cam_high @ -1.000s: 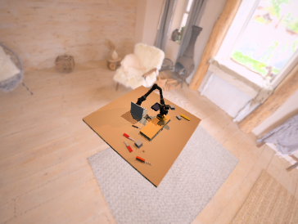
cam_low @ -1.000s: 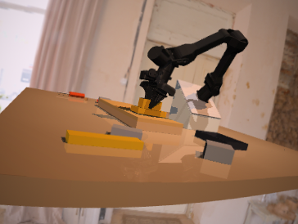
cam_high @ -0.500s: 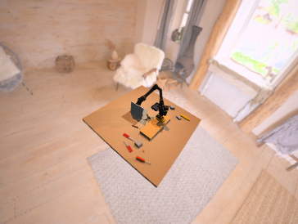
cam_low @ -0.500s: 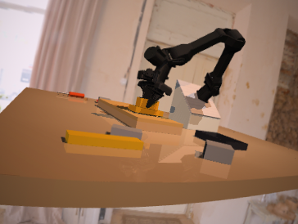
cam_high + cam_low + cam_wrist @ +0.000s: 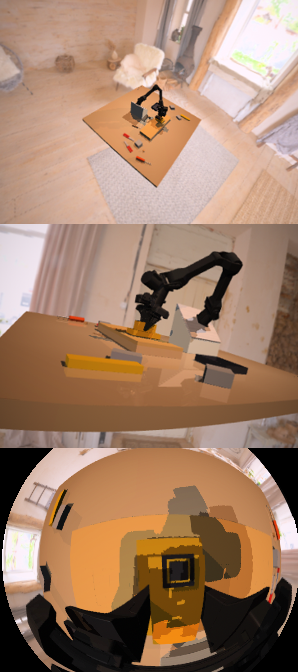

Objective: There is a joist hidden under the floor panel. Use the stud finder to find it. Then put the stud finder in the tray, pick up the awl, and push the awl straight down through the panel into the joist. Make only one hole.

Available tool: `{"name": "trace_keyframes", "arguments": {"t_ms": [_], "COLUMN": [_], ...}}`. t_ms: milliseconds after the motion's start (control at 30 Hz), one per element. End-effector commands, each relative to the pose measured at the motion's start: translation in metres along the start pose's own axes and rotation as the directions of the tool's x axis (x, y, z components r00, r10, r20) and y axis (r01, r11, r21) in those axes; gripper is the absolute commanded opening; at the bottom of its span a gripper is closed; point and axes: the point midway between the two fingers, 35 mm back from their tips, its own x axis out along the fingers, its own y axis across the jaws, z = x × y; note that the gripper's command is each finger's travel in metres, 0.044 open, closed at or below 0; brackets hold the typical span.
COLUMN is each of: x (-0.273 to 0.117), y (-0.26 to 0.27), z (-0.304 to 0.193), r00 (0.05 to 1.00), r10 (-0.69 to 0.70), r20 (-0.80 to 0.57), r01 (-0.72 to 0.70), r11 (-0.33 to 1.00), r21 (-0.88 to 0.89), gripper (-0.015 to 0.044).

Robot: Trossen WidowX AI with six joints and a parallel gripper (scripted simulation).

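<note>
The yellow stud finder [image 5: 162,120] [image 5: 143,333] [image 5: 171,595], with a square dark display, is on or just above the orange-tan floor panel [image 5: 150,131] [image 5: 157,348] [image 5: 97,555]; a small gap cannot be ruled out. My gripper [image 5: 146,327] [image 5: 172,587] points down over the panel and is shut on the stud finder, a black finger on each side. Red-handled tools lie on the table: one [image 5: 126,135] by the panel, another [image 5: 128,150] near it, and a third [image 5: 140,159] with a twisted-looking shaft. I cannot tell which is the awl. I cannot clearly make out the tray. The joist is hidden.
A box-like upright thing [image 5: 138,111] [image 5: 178,331] stands by the arm's base. A yellow bar [image 5: 185,118] [image 5: 104,365] and a grey block [image 5: 178,118] [image 5: 126,355] lie beyond the panel, with a black slab [image 5: 225,364] and another grey block [image 5: 218,377]. A grey cube [image 5: 138,144] sits among the red tools.
</note>
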Motion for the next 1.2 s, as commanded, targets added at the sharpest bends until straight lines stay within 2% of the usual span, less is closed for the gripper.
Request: {"name": "trace_keyframes", "arguments": {"t_ms": [0, 1167], "x": [0.000, -0.001], "y": [-0.010, -0.061], "z": [-0.001, -0.001], "r00": [1.000, 1.000], "r10": [-0.009, -0.011], "r20": [0.001, 0.001], "r01": [0.009, 0.011], "r11": [1.000, 1.000], "r21": [0.008, 0.007], "gripper": [0.0000, 0.0000]}}
